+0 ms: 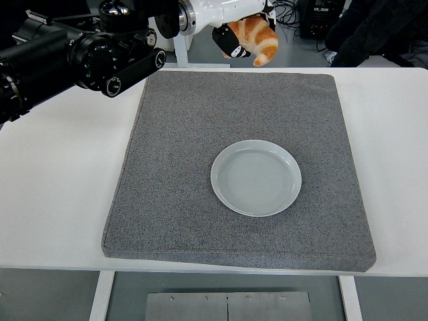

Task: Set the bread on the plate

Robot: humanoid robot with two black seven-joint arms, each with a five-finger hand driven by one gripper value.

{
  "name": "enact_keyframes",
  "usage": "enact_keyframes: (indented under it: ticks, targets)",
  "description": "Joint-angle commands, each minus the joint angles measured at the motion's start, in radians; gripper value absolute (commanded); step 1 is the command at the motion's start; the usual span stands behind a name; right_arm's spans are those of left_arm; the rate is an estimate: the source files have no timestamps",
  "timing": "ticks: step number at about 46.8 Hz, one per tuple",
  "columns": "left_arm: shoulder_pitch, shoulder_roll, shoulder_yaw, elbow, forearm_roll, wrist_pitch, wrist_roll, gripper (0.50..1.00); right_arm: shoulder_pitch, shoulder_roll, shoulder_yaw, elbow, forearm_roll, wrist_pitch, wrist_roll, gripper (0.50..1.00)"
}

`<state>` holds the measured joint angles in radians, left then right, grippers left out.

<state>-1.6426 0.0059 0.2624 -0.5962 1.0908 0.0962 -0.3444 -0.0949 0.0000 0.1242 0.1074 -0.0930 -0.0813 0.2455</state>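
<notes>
1. Left hand (231,41) clamped on the bread (257,39), held high past the far edge of the grey mat (174,187)
2. Carry toward the plate (227,194) at mat centre, well apart
3. Lower over its middle, then release

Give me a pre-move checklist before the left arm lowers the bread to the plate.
1. Bread held by left hand: ok, carried in the air.
2. Plate empty: ok.
3. Plate flat on grey mat: ok.
4. Bread above plate: not ok, it hangs over the mat's far edge, well beyond the plate.
5. Path from bread to plate clear: ok, only bare mat between.
6. Right arm out of the way: ok, not in view.
</notes>
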Motion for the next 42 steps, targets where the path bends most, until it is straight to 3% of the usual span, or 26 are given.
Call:
enact_keyframes:
  ticks: [1, 14, 28, 42]
  targets:
    - [0.001, -0.006, 0.000, 0.048, -0.002, -0.004, -0.002, 0.500, 0.000, 0.000, 0.000, 0.000, 0.001, 0.000, -0.002, 1.000]
    - [0.003, -0.006, 0.000, 0.075, -0.028, -0.026, -0.001, 0.500, 0.000, 0.000, 0.000, 0.000, 0.001, 0.000, 0.000, 1.000]
    - [0.033, -0.006, 0.000, -0.134, -0.006, -0.018, 0.001, 0.500, 0.000, 0.000, 0.000, 0.000, 0.001, 0.000, 0.000, 1.000]
    - [0.107, -0.006, 0.015, -0.215, 0.106, -0.016, 0.002, 0.500, 0.000, 0.000, 0.000, 0.000, 0.001, 0.000, 0.000, 1.000]
